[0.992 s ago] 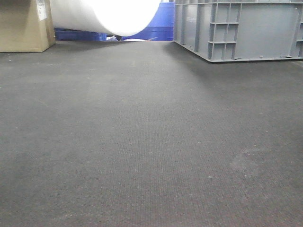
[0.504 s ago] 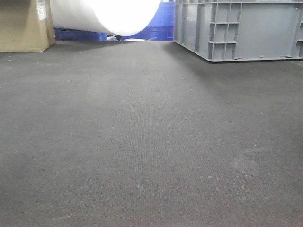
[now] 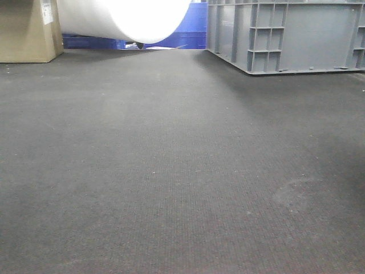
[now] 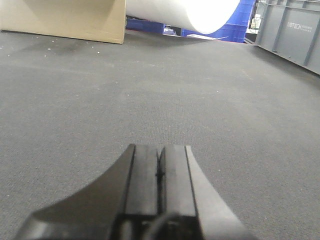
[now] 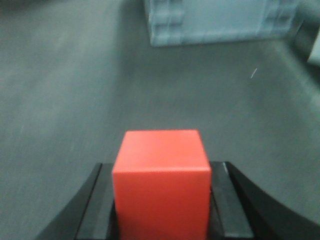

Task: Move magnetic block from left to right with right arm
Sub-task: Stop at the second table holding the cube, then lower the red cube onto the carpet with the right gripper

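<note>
Right pincer clamps the red magnetic block; left pincer pressed together; grey crate interior hidden.

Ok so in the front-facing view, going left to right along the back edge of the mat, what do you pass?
Cardboard box → white roll → blue crate behind it → grey plastic crate, all at the far end of the dark mat.

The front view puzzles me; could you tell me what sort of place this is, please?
Probably a storeroom or workshop floor: dark ribbed matting, a grey plastic crate, a cardboard box and a big white roll.
</note>
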You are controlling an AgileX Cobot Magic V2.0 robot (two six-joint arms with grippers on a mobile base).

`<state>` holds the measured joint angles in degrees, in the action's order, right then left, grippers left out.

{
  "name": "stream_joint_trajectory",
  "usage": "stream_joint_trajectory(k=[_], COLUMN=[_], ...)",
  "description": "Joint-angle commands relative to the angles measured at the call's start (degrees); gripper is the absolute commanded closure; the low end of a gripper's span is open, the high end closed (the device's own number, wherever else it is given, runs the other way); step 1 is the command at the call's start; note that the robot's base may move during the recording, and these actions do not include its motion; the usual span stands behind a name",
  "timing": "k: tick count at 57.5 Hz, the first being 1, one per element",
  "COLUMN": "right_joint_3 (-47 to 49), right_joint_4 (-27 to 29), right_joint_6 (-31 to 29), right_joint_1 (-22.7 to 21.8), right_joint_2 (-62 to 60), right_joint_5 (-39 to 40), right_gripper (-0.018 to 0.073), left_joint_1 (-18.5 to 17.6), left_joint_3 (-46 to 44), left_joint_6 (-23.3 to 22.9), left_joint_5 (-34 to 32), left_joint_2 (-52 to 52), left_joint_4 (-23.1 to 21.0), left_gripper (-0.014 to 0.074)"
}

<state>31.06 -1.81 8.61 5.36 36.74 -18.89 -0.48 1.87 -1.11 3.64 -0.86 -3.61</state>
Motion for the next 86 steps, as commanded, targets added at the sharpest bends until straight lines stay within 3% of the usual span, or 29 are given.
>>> stream_joint_trajectory(k=[1,13,33,63,86], right_joint_3=[5.37,12.59,27.93,51.95,54.11], right_joint_4=[-0.46,-0.46,-0.59,-0.49,3.13], right_joint_6=[1.37,4.38,25.69,32.97,34.89], right_joint_1=[3.25,11.65,22.93,35.13,37.41], right_joint_2=[5.43,18.65,40.42,64.38,69.21], right_joint_5=[-1.34,-14.51,-32.71,-39.73,-41.20], right_gripper=[0.0326,0.0326,0.0326,0.0326,0.0323], left_joint_1=[0.02,0.02,0.02,0.02,0.02], left_joint_3=[0.48,0.48,0.48,0.48,0.48], left_joint_6=[-0.10,-0.10,-0.10,-0.10,-0.10], left_joint_5=[-4.86,-4.86,-4.86,-4.86,-4.86], left_joint_2=[-0.34,-0.34,-0.34,-0.34,-0.34], left_joint_4=[-0.39,-0.39,-0.39,-0.39,-0.39], left_gripper=[0.0713,0.0713,0.0713,0.0713,0.0713])
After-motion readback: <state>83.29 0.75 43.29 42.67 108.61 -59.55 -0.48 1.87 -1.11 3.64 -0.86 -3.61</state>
